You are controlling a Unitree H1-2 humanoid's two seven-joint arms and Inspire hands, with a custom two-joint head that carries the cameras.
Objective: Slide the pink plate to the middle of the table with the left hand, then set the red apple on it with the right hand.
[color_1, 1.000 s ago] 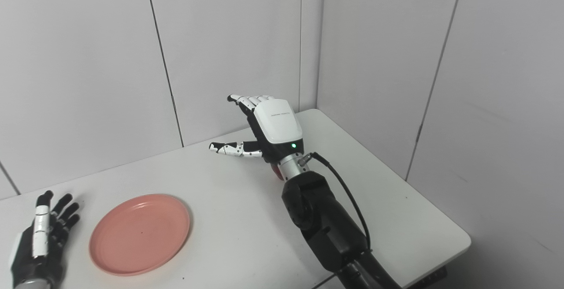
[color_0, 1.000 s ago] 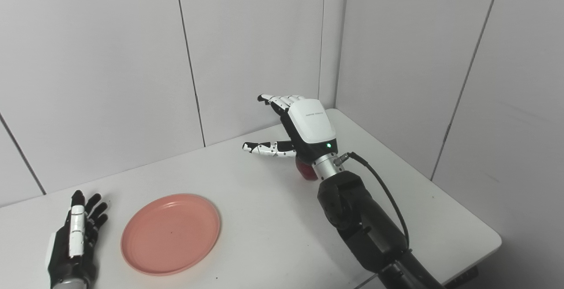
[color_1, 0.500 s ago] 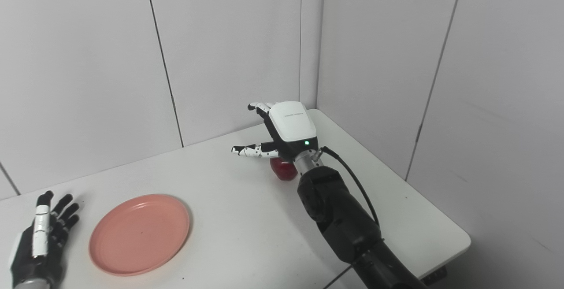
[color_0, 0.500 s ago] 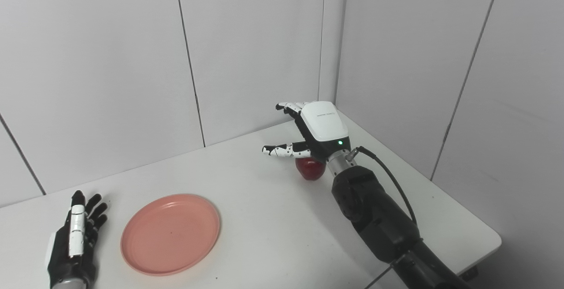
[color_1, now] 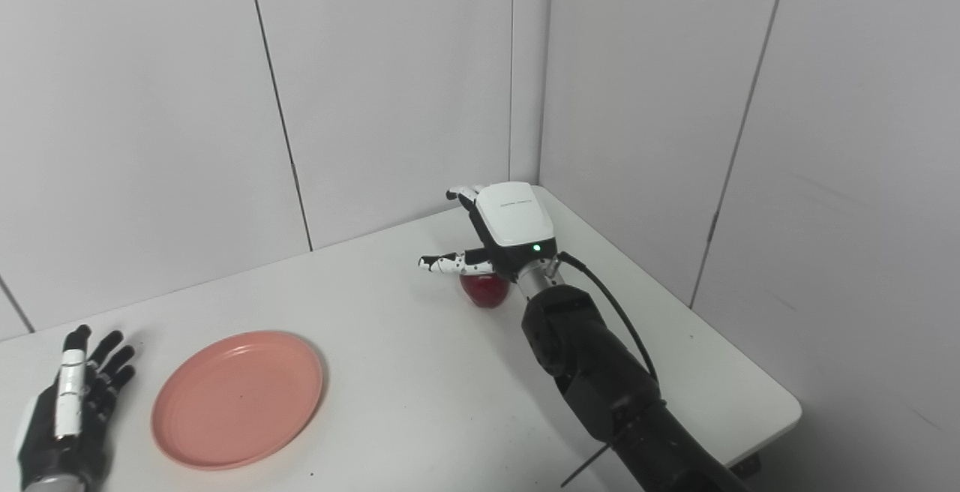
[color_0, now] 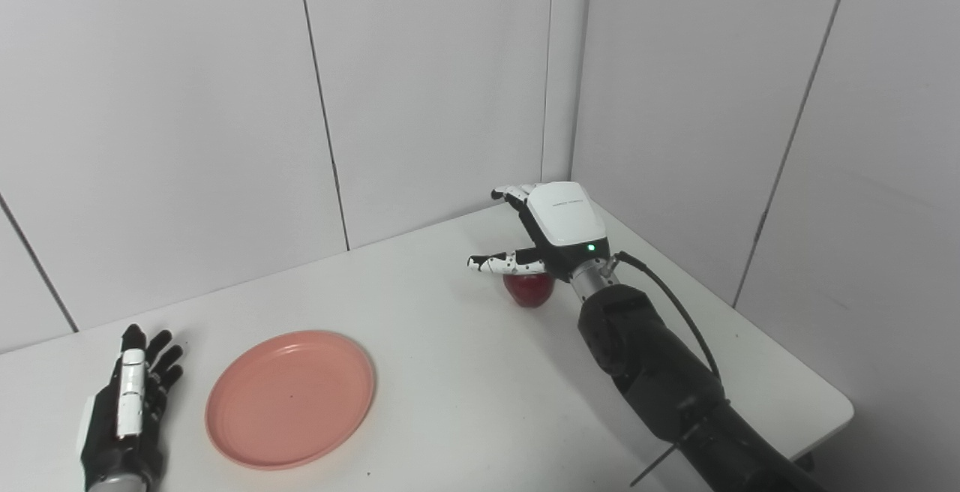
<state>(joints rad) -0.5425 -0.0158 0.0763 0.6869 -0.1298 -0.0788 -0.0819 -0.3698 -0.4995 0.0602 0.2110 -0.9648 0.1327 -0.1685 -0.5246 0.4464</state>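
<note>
While both arms enter from the lower edge: the scene comprises a white worktop (color_0: pixel 465 372) set into a corner of pale wall panels (color_0: pixel 187 102).
Left robot hand (color_0: pixel 124 417): lies at the near left of the worktop, fingers spread and pointing away from the robot, holding nothing; it sits just beside the plate without touching it.
Pink plate (color_0: pixel 291 398): rests flat on the worktop, left of centre, its upper face bare; it lies well apart from the apple.
Red apple (color_0: pixel 529 289): stands on the worktop toward the far right, near the corner of the walls, partly covered from above by the right robot hand.
Right robot hand (color_0: pixel 551 233): hangs directly over the apple, its white back plate facing up with a small green light lit near the wrist; the fingers are spread, extended toward the far wall rather than curled about the fruit.
Thumb (color_0: pixel 501 262): reaches out to the left, level with the top of the apple; whether it touches the fruit cannot be told.
Grasp: the right robot hand holds nothing, and the apple's lower half shows free beneath the palm.
Right forearm (color_0: pixel 660 379): black, runs from the lower right up to the wrist, with a dark cable (color_0: pixel 679 312) looping beside it.
Relation to task: plate off centre, apple not on it.
</note>
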